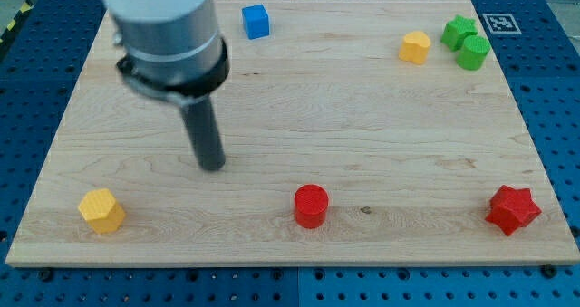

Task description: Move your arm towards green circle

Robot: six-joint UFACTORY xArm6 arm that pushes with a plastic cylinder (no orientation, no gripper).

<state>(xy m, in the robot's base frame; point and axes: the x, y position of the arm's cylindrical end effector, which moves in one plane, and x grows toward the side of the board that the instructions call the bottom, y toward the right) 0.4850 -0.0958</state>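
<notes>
The green circle (473, 52) is a round green block at the view's top right, touching a green star-shaped block (458, 31) just above and left of it. My tip (212, 167) rests on the wooden board (362, 135) at the left centre, far to the left of the green circle and well below it in the view. No block touches the tip. The arm's grey body (168, 31) rises above the rod at the top left.
A yellow block (416, 47) lies left of the green pair. A blue cube (256, 21) sits at the top centre-left. A yellow hexagonal block (101, 209), a red cylinder (311, 206) and a red star (513, 209) line the bottom edge.
</notes>
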